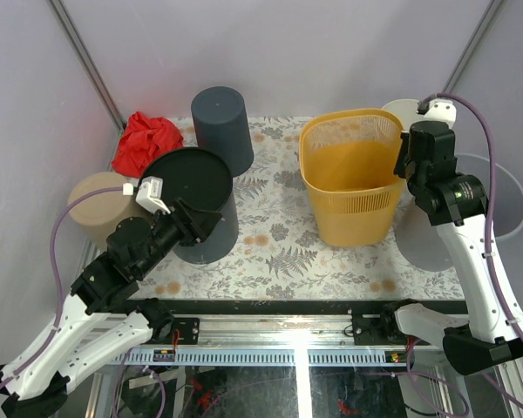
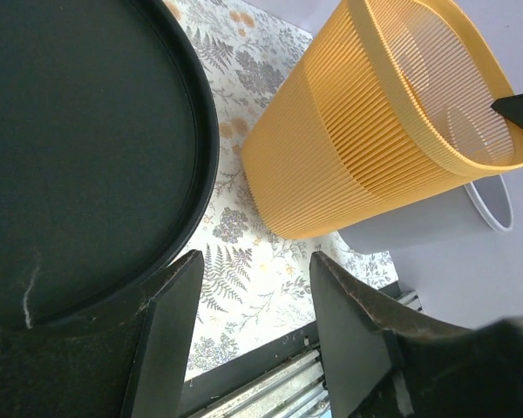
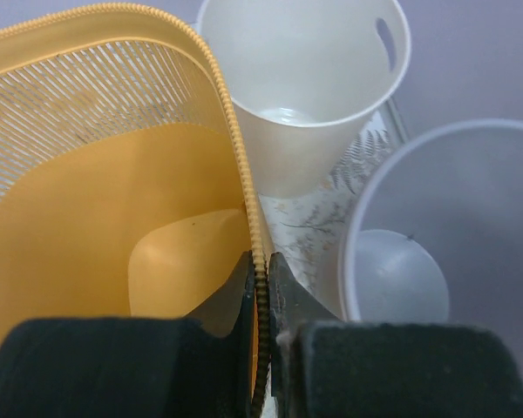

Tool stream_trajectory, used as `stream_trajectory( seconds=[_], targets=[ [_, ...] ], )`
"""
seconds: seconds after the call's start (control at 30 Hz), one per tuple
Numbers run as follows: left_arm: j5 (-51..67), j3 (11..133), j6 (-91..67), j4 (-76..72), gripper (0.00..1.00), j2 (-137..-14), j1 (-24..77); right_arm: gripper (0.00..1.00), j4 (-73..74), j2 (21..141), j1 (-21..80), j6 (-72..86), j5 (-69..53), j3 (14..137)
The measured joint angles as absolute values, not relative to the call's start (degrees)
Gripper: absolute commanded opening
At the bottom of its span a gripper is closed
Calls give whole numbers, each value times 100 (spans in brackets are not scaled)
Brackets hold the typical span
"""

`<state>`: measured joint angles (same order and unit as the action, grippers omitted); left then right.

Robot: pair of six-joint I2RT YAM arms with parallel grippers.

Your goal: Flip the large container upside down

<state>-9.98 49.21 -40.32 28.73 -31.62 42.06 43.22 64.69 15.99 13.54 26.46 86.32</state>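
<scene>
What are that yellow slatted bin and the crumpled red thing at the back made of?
Yellow slatted bin: probably moulded plastic, semi-matte; thin see-through ribs and a beaded rim. Crumpled red thing: likely soft cloth, judging by its folds; paper is possible.

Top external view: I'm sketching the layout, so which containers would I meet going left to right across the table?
From the left: tan bin → black bin → upturned dark grey bin → yellow basket → white bin → grey bin.

A fern-print mat [image 1: 279,248] covers the table [image 1: 244,306] (yellow basket [image 1: 349,196] held by the right gripper).
</scene>
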Motion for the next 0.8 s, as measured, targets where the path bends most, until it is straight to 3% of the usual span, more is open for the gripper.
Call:
stream_trajectory(
  seconds=[0.3,0.8],
  targets=[
    [-788,4716,-4029,2593,52,-3238,4206,0,4619,6584,1925,1190,3693,8558],
    [-797,4668,-3994,2569,52,-3085,4206,0,4178,7988,4316,1236,6302,9050]
  ],
)
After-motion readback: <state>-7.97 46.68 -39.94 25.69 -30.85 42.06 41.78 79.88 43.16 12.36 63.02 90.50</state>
